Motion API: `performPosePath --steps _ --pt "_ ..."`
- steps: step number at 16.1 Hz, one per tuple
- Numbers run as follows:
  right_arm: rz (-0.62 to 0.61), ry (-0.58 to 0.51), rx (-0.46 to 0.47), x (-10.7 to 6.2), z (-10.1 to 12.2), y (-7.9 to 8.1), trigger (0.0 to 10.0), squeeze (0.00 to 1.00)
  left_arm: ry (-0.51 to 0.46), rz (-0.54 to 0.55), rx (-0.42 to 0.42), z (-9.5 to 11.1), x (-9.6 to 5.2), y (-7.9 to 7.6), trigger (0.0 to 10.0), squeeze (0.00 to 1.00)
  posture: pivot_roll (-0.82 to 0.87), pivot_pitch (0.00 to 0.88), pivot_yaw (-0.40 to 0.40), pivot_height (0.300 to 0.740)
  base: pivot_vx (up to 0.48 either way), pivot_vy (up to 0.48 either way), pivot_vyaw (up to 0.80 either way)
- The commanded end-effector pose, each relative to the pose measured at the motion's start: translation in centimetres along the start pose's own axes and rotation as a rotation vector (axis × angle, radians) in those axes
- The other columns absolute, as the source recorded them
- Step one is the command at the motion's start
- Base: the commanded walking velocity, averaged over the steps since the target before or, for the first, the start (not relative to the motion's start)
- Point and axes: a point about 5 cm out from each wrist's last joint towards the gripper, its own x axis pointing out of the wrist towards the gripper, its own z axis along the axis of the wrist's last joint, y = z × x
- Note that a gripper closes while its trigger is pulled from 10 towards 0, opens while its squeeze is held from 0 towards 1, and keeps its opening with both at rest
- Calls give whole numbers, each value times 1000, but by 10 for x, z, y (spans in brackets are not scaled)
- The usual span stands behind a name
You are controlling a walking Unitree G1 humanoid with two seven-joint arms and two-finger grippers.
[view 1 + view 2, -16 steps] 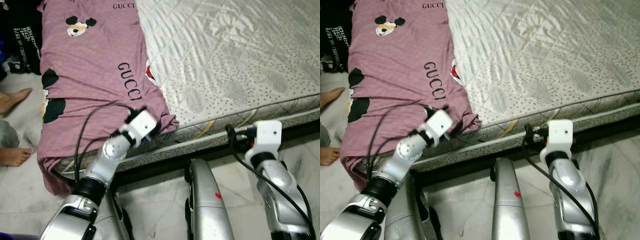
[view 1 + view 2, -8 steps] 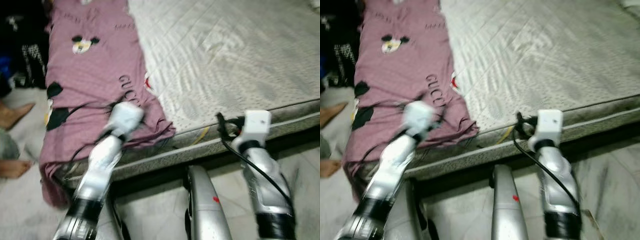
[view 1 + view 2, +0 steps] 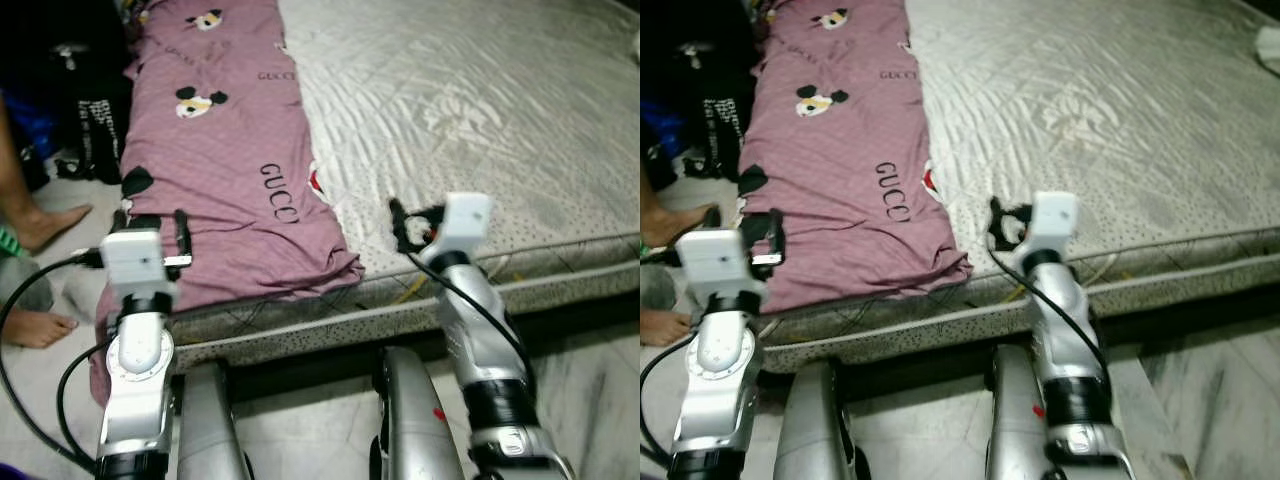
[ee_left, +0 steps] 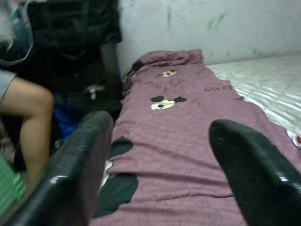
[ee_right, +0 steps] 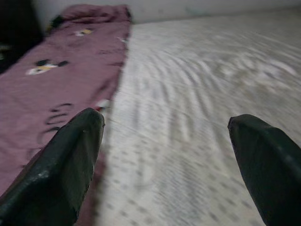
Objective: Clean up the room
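The left tool (image 3: 152, 240) is held released, its two black fingers spread wide with nothing between them, over the near left edge of the pink sheet (image 3: 235, 190); a second ago it was pressed down at the sheet's bunched near corner, so the cloth has been let go and the arm drawn back and out to the left. The right tool (image 3: 408, 225) is likewise spread and empty; it has been brought up from beside the bed frame to hang over the bare mattress (image 3: 480, 130), just beside the sheet's near corner. The head camera has also been raised, more of the bed being taken in. The sheet (printed with cartoon mice and lettering) is laid along the left side of the mattress, its near end draped over the bed's edge; the tidying of it is judged unfinished, both open tools being drawn up and away from it. Both silver forearms are raised nearly upright, wrists bent forward over the bed; a person's bare feet (image 3: 40, 225) are seen on the floor at far left.
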Motion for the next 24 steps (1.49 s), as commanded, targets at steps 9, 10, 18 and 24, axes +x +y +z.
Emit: performPosePath --steps 9,10,18,24 --pt "34 -47 75 8 3 13 10000 0 41 -27 -56 -2 4 -8 10000 0 -16 0 1 561 0 0 0" --pt "20 -36 73 7 -2 9 10000 0 62 -23 -58 -7 2 -9 10000 0 -24 0 -6 576 0 0 0" --pt "17 -57 65 12 4 6 10000 0 74 -52 -62 -13 10 -19 10000 0 -56 0 7 659 0 0 0" --pt "11 -44 24 11 1 -4 10000 0 126 -55 15 -22 7 -23 10000 0 -49 0 -17 728 0 0 0"
